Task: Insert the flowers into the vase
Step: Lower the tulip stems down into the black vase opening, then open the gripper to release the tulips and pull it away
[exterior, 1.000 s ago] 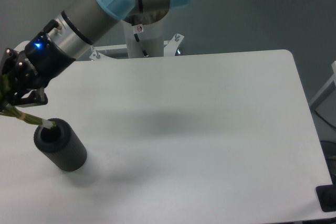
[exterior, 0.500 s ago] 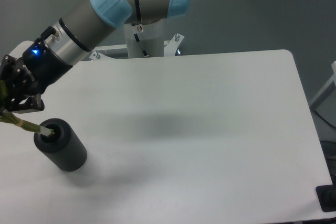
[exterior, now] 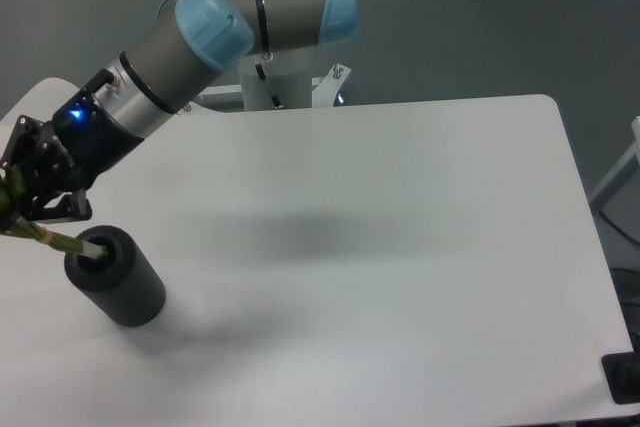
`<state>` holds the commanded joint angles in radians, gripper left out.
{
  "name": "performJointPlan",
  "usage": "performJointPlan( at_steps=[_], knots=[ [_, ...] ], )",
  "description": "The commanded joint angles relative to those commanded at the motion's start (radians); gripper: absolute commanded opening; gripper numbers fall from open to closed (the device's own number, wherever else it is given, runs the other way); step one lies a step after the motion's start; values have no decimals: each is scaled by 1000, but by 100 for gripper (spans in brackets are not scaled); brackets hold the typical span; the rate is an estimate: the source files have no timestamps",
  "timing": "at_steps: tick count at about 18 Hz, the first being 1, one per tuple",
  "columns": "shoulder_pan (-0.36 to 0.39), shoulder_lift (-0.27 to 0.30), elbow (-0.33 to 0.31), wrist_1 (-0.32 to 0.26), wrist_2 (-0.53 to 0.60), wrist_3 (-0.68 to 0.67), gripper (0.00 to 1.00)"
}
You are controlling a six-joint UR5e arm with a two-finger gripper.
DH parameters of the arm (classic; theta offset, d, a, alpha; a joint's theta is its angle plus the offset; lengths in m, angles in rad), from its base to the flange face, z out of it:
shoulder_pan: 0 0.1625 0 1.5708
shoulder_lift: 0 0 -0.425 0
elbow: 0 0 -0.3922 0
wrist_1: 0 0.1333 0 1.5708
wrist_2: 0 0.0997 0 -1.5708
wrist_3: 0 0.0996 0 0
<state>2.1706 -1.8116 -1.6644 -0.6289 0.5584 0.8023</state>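
End effector (exterior: 22,199) grasps the flowers (exterior: 45,238); buds cut off, stem tips inside the vase (exterior: 115,276).

White table (exterior: 400,247) with rounded corners, grey floor (exterior: 480,27) behind it, soft shadow mid-table, white furniture edge (exterior: 620,172) at right

Location type: robotics laboratory or test cell. Evidence follows. An industrial-style robot arm (exterior: 230,17) with grey tube links and light-blue joint caps is bolted to a white pedestal (exterior: 275,82) via a metal base plate with visible fasteners. A blue status light (exterior: 78,114) glows on the arm's wrist section. The white desk (exterior: 400,247) has rounded corners and carries a dark vase. The floor (exterior: 480,27) is plain grey. A black fixture (exterior: 625,379) sits at the desk's lower-right corner; its type cannot be determined.
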Motion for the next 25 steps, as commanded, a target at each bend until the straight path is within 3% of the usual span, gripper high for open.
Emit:
performJointPlan(
  at_steps=[5,25],
  knots=[
    [-2,-37,-9,2,0,2,20],
    [63,-57,-147,0,0,184,24]
  ],
)
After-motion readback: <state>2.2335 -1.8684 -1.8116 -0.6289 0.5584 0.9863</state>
